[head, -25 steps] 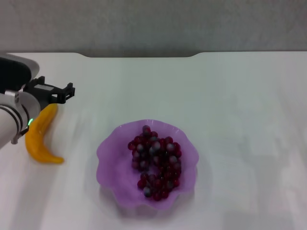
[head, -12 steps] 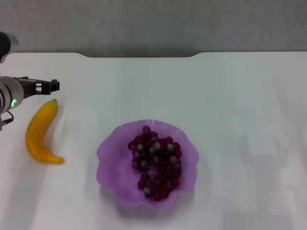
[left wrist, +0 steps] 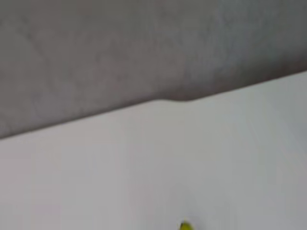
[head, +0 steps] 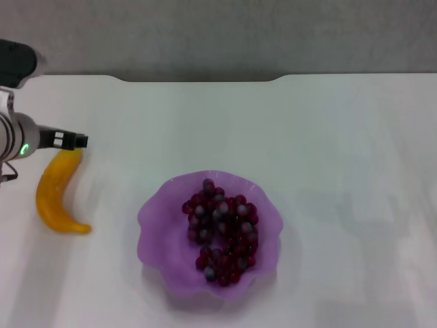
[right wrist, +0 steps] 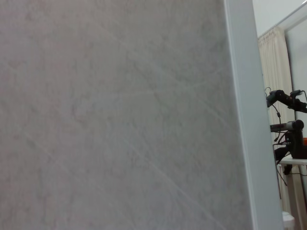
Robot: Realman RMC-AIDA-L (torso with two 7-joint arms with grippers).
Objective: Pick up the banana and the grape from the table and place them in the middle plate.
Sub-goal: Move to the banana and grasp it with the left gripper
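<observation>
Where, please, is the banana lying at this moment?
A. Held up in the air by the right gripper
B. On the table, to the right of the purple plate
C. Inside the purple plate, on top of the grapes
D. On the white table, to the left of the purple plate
D. The banana lies flat on the table, well left of the middle plate, which holds only the grape; the left gripper is by its upper tip.

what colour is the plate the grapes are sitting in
Translucent purple, with a wavy scalloped rim; the middle plate holding the grape shows best in the head view.
</observation>
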